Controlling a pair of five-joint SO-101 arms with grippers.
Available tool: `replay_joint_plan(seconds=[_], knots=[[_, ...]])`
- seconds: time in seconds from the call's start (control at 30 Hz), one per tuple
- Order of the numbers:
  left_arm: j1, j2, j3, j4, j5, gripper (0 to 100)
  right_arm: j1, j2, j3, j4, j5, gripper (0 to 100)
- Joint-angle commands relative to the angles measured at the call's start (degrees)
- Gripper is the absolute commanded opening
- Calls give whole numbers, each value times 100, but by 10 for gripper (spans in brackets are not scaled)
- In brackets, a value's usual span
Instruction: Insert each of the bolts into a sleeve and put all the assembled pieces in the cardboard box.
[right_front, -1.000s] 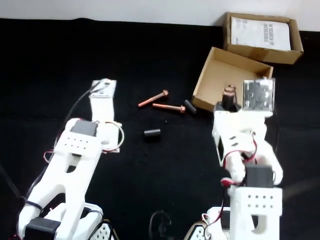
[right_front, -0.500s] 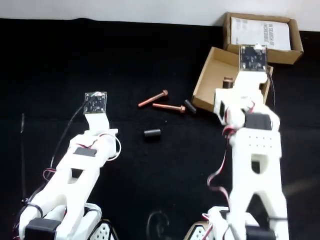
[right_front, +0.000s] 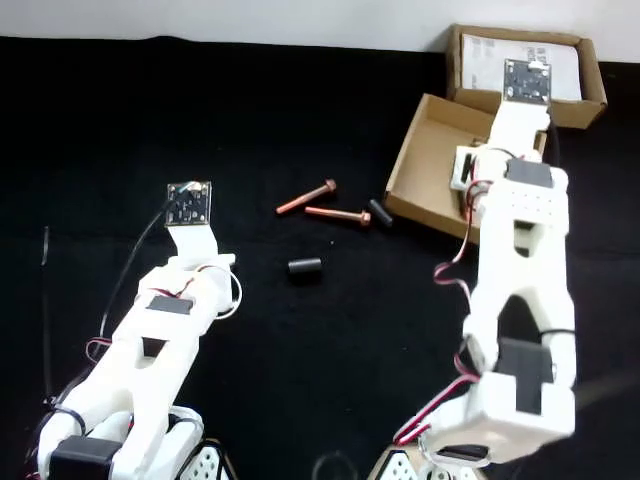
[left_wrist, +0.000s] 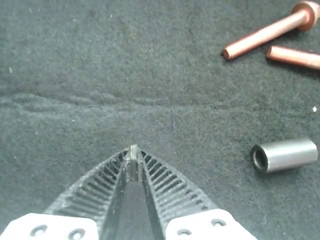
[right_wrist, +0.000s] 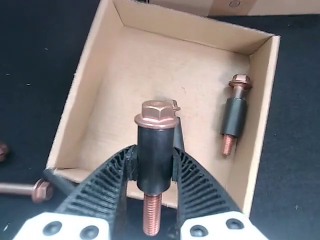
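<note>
My right gripper (right_wrist: 154, 159) is shut on an assembled piece (right_wrist: 155, 131), a copper bolt through a black sleeve, held upright above the near edge of the open cardboard box (right_wrist: 120, 75). A second assembled piece (right_wrist: 234, 116) lies inside the box by its side wall. In the high view the right arm (right_front: 515, 200) stretches over that box (right_front: 430, 165). Two bare bolts (right_front: 305, 198) (right_front: 338, 214) and two sleeves (right_front: 380, 213) (right_front: 305, 268) lie on the black table. My left gripper (left_wrist: 132, 151) is shut and empty, low over the cloth, short of one sleeve (left_wrist: 284, 155) and the bolts (left_wrist: 270, 32).
A second cardboard box (right_front: 590, 95) holding a printed sheet stands behind the first at the back right. The black cloth (right_front: 120, 120) covers the table up to a white wall. Cables trail beside the left arm (right_front: 150, 340).
The right arm has reached forward, carrying the assembled piece from the box's near side to over the box. The left arm's wrist shifted slightly early on, then stayed still.
</note>
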Motion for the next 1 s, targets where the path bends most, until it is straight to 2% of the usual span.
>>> replay_joint_plan(seconds=[0.0, 0.33, 0.53, 0.67, 0.73, 0.87, 0.97], knots=[[-66, -75, -22, -79, -9, 11, 31, 382, -690, -4, 70, 7], [-189, -75, -22, -79, -9, 9, -347, 1938, -2255, 4, 97, 7], [-303, -75, -22, -70, 9, 11, -602, 2747, -2580, 4, 967, 7], [-330, -75, -22, -70, 18, 13, -611, 2862, -2589, 75, 1108, 11], [-330, -75, -22, -79, 18, 13, -629, 2844, -2624, 400, 1116, 44], [-338, -75, -31, -79, 18, 13, -593, 2879, -3222, 1385, 1125, 197], [-338, -75, -31, -79, 18, 13, -576, 2862, -3565, 1851, 1468, 216]])
